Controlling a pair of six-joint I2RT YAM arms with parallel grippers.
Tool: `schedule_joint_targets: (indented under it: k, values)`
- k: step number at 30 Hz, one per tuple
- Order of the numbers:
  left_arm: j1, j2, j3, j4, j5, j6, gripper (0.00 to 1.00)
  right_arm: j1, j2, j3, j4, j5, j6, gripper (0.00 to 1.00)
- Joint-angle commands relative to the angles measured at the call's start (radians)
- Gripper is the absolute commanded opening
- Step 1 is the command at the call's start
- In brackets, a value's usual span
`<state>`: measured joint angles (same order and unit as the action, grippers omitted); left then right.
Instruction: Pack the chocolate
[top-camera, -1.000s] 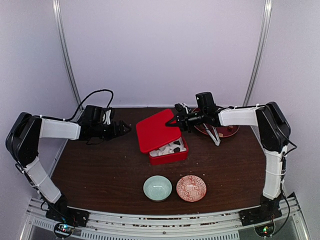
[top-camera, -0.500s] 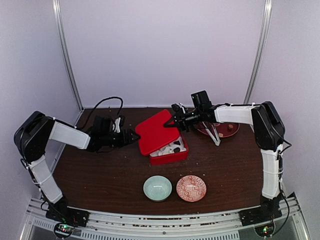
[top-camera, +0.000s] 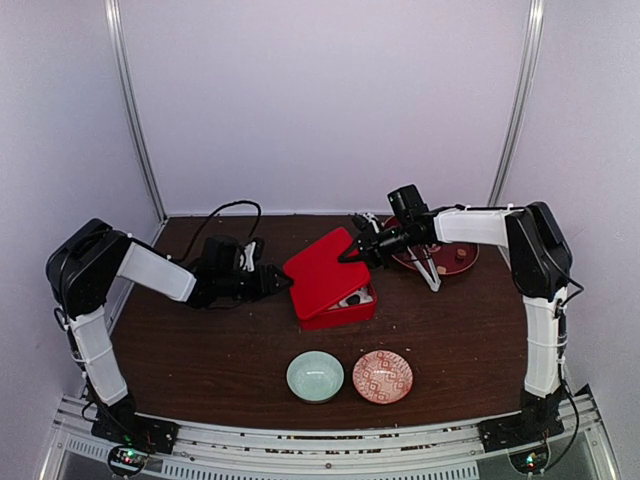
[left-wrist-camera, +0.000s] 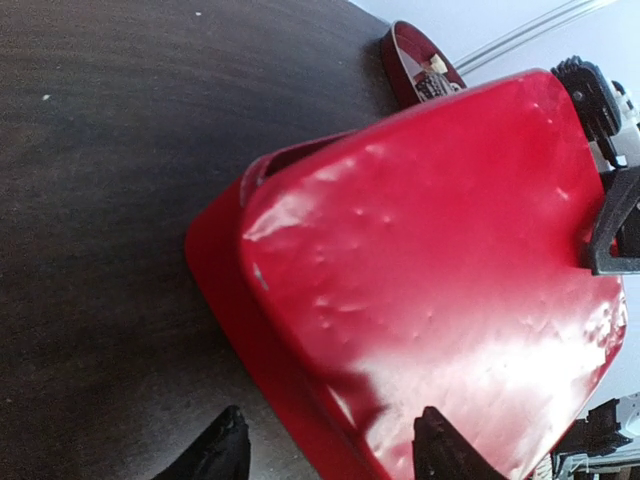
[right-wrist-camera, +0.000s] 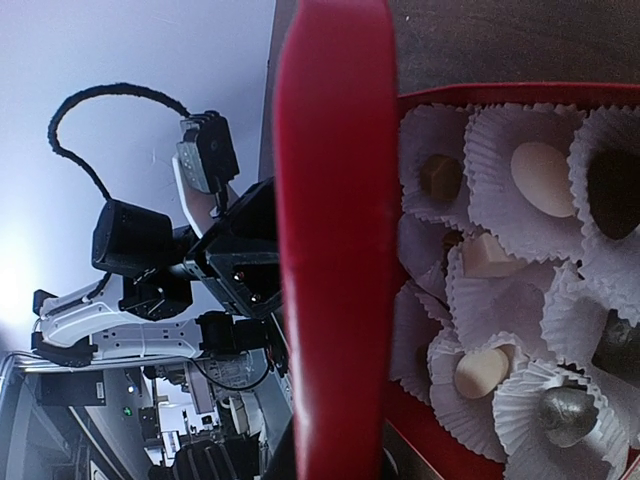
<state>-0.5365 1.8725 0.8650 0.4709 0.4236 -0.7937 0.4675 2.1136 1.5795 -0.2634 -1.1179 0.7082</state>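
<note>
Lid (top-camera: 322, 270) tilted over red box (top-camera: 345, 316), centre frame, pinched at its upper-right corner by right gripper (top-camera: 352, 254), apparently for closing; chocolate (right-wrist-camera: 540, 178) sits inside; left gripper (top-camera: 281, 284), jaws spread, flanks the left corner.

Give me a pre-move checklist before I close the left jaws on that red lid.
1. Red square lid pinched by right jaws: ok.
2. Left jaws straddling the lid's corner: ok.
3. Left jaws touching it: cannot tell.
4. Lid seated on red box: not ok, tilted.
5. Chocolate pieces resting in white paper cups: ok.
6. Pale green bowl, pink patterned bowl apart from box: ok.
</note>
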Motion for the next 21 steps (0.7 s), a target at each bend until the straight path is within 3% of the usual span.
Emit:
schedule_joint_targets:
  k: [1, 8, 21]
  values:
    - [-0.013, 0.028, 0.047, 0.046, 0.008, 0.008, 0.58, -0.016, -0.004, -0.001, -0.001, 0.01, -0.023, 0.07]
    - [-0.021, 0.069, 0.096, 0.022, 0.015, 0.013, 0.55, -0.024, 0.003, -0.009, 0.03, 0.012, -0.003, 0.07]
    - [-0.039, 0.111, 0.172, -0.038, 0.014, 0.025, 0.45, -0.092, -0.035, -0.037, -0.027, 0.106, -0.04, 0.34]
